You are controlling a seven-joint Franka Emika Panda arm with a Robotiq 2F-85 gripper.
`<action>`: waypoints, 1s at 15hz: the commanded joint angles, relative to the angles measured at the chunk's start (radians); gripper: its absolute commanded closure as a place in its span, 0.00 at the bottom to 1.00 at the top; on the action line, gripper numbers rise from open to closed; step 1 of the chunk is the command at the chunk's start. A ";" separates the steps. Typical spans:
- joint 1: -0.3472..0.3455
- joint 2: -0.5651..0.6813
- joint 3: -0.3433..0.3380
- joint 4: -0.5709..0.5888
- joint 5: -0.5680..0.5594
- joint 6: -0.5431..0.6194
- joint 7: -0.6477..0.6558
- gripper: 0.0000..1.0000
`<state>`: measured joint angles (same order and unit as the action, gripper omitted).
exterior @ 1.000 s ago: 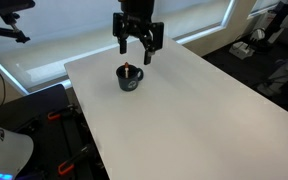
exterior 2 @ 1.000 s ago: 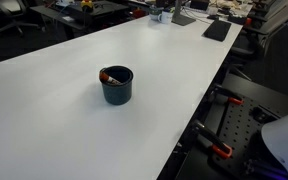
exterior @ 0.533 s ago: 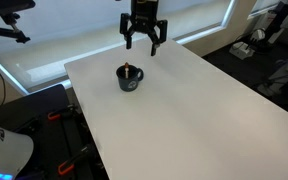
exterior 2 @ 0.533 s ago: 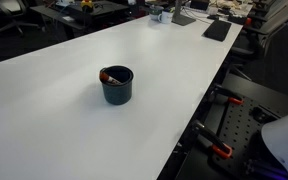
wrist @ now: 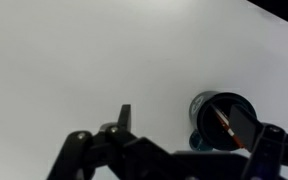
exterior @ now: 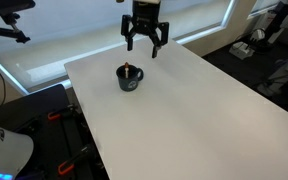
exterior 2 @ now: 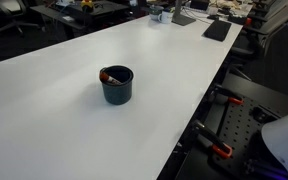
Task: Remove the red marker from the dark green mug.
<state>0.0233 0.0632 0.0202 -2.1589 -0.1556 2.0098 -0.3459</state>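
Red marker (wrist: 225, 124) inside mug (exterior 2: 116, 85); mug on table (exterior 2: 54, 110).

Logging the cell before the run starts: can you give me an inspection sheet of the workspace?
Surface: white table, bare around the mug.
Job's things: dark green mug upright; red marker leaning inside it.
Clutter: nothing seen near the mug.
Gripper: gripper open, empty, raised, off to one side of the mug.
Cables: a black one hanging at the left edge of exterior view 1.
Surroundings: window blinds; desks with dark gear past the table's far end.
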 commanded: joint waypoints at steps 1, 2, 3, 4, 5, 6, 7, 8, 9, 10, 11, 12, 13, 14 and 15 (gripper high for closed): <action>-0.002 0.026 0.005 0.033 -0.003 -0.012 -0.025 0.00; 0.000 0.038 0.007 0.049 -0.005 -0.019 -0.033 0.00; 0.002 0.047 0.009 0.060 -0.010 -0.023 -0.038 0.00; 0.003 0.057 0.012 0.073 -0.009 -0.024 -0.054 0.00; 0.005 0.070 0.015 0.089 -0.011 -0.030 -0.062 0.00; 0.007 0.083 0.020 0.102 -0.011 -0.032 -0.077 0.00; 0.009 0.094 0.025 0.116 -0.013 -0.034 -0.088 0.00; 0.012 0.107 0.032 0.128 -0.013 -0.037 -0.105 0.00; 0.015 0.118 0.039 0.140 -0.015 -0.039 -0.118 0.00; 0.019 0.127 0.046 0.148 -0.014 -0.040 -0.135 0.00; 0.023 0.136 0.054 0.155 -0.013 -0.042 -0.151 0.00; 0.025 0.142 0.063 0.159 -0.012 -0.040 -0.168 0.00; 0.027 0.148 0.072 0.161 -0.012 -0.041 -0.181 0.00; 0.030 0.153 0.080 0.162 -0.009 -0.040 -0.198 0.00; 0.032 0.159 0.089 0.162 -0.007 -0.039 -0.218 0.00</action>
<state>0.0460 0.2004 0.0897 -2.0282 -0.1582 2.0061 -0.5112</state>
